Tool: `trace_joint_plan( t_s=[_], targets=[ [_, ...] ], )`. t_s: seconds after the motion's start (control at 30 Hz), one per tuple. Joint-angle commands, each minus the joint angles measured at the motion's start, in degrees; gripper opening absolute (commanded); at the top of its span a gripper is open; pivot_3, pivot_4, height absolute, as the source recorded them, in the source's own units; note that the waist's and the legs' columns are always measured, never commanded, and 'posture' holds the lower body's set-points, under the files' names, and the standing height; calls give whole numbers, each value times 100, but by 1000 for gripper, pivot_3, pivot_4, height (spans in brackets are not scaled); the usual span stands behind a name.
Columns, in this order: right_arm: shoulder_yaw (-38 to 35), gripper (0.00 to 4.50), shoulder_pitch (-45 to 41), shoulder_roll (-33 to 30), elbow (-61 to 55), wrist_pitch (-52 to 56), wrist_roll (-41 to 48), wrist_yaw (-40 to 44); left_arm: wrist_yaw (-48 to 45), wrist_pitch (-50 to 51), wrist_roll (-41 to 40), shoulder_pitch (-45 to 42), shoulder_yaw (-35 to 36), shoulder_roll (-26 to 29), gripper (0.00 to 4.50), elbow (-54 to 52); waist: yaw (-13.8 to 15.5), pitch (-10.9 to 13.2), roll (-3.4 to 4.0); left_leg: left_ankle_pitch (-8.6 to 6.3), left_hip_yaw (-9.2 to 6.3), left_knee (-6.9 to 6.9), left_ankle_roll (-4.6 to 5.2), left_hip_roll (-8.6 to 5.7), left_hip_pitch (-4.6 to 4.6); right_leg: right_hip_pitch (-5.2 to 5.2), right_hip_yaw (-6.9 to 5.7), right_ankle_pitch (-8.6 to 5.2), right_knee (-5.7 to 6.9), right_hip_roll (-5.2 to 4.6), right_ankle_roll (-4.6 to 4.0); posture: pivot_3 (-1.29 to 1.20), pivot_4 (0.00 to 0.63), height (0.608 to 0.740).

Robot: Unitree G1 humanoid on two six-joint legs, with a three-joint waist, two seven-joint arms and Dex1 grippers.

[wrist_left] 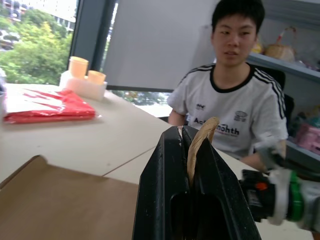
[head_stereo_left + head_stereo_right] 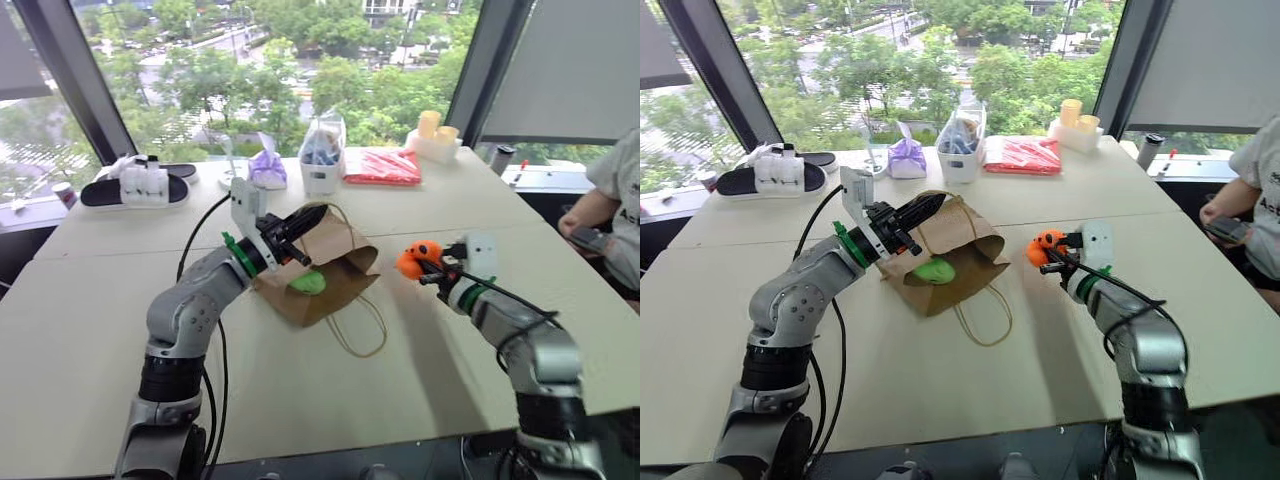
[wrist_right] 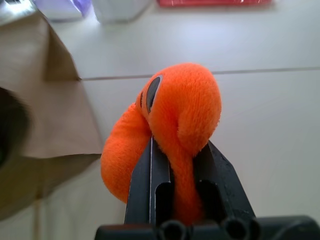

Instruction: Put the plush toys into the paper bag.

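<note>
The brown paper bag lies on its side mid-table, mouth held up by my left gripper, which is shut on the bag's string handle. A green plush toy rests inside the bag's mouth. To the bag's right, my right gripper is shut on the orange plush toy, lifted off the table. The toy's dark face marks show in the right wrist view, squeezed between the black fingers.
Along the table's far edge stand a purple pouch, a clear container, a red packet, yellow cups and a black tray of white bottles. A person sits at the right. The bag's other string handle trails on the table.
</note>
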Motion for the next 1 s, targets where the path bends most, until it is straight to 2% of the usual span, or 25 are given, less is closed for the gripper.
trace_joint_plan(
  t_s=[0.03,0.13,0.27,0.43,0.7,0.8,1.0],
  targets=[
    [31,58,387,181,-1495,843,930,70,-110,48,-130,-177,110,101,0,-59,6,0,0,0,-1,-1,0,6,10,9,-1,-1,3,7,-1,0,150,740],
    [216,58,554,495,-2011,1215,1427,-14,-147,65,-141,-231,115,107,0,-7,6,0,1,0,0,0,0,6,25,25,0,-2,2,9,-2,0,150,740],
    [1020,58,464,846,-1720,962,1086,-310,-180,73,-189,-318,149,86,0,27,33,0,0,0,0,10,0,3,29,37,0,-1,-4,6,-1,0,150,740],
    [1734,58,-246,1258,-88,-303,194,-459,-228,142,-313,-258,167,131,0,-106,17,0,0,1,1,6,-1,1,32,37,0,-1,-5,4,-1,0,150,740],
    [1818,58,-1494,1924,2768,-2472,-933,-826,1,296,-596,-64,269,133,0,-514,7,1,0,2,1,-5,-3,2,36,32,1,0,-4,3,-2,0,150,740],
    [1844,1210,-1769,2108,3538,-2934,-1112,-763,81,294,-617,-19,249,116,0,-591,5,1,0,2,0,-9,-3,2,36,30,1,0,-3,3,-2,0,150,740],
    [1969,4413,-1928,2193,4012,-3281,-1349,-492,189,189,-561,-9,248,28,0,-590,5,1,1,2,0,-8,-3,0,35,30,1,1,-3,3,-2,0,150,740]
  ],
)
